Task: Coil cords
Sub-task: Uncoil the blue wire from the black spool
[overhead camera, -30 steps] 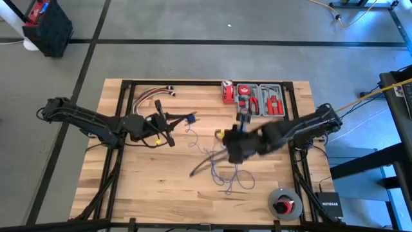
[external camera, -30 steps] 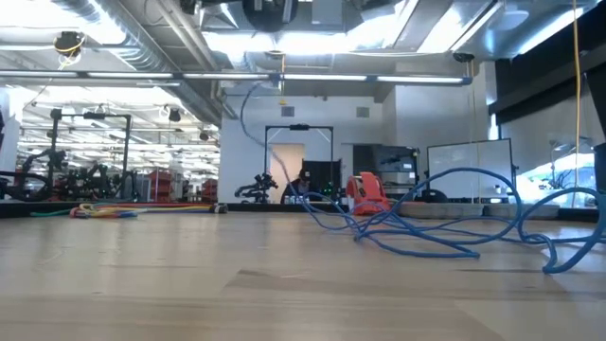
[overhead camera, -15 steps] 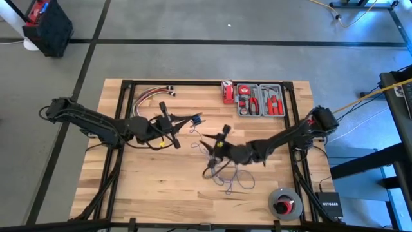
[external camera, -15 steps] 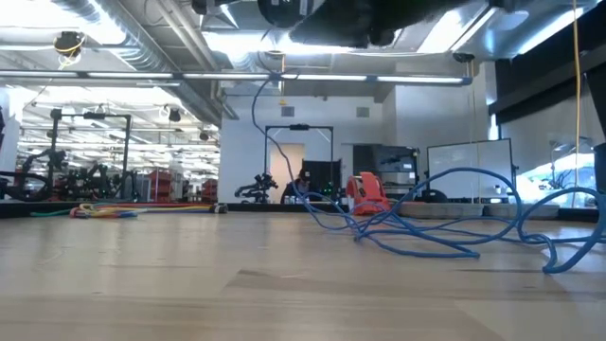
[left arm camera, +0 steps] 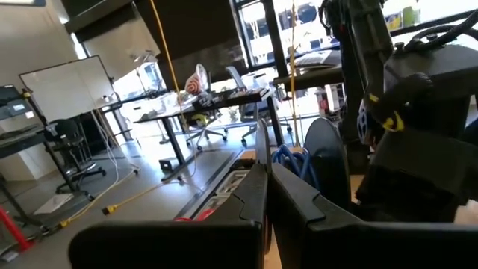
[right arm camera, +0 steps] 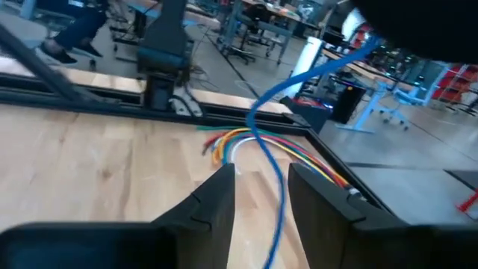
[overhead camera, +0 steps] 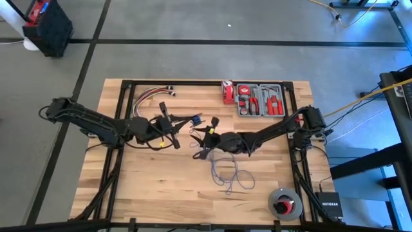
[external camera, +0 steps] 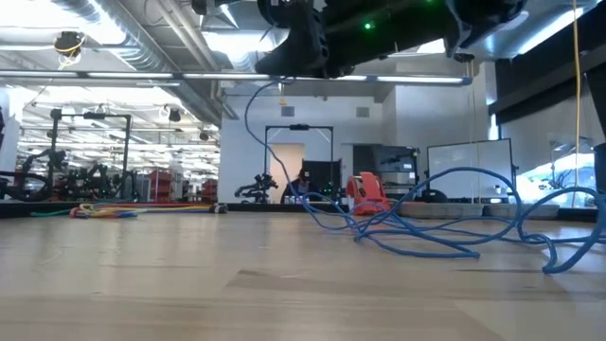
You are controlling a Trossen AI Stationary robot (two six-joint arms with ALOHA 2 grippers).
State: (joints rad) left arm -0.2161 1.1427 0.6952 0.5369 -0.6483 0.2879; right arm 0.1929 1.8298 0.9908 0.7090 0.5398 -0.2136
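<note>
The blue cord (overhead camera: pixel 228 174) lies in loose loops on the table's middle, and one strand rises to my left gripper (overhead camera: pixel 187 120), which is shut on its end. My right gripper (overhead camera: pixel 201 138) reaches in level from the table's right, just beside the left one. In the right wrist view its open fingers (right arm camera: pixel 216 198) stand on either side of the hanging strand (right arm camera: pixel 272 172). I cannot tell whether they touch it. In the low view the cord (external camera: pixel 426 223) sprawls over the tabletop. My left gripper has the cord's end (overhead camera: pixel 194 120) between its shut fingers (left arm camera: pixel 254 187), which point level toward the table's right. The pinch itself is hidden behind the fingers in the wrist view. Below the hold the cord hangs in a slack curve (external camera: pixel 251 118) down to the table.
A bundle of red, yellow and white wires (overhead camera: pixel 151 95) lies at the far left. A red tape measure (overhead camera: pixel 227 92) and an open tool case (overhead camera: pixel 261 100) sit at the far edge. A round grey roll with a black and red centre (overhead camera: pixel 283 203) is at the near right corner.
My right gripper has come down and toward the table's left, turning from a downward slant to level, and now straddles the strand that hangs below the left gripper. The loops on the table have stayed where they were.
</note>
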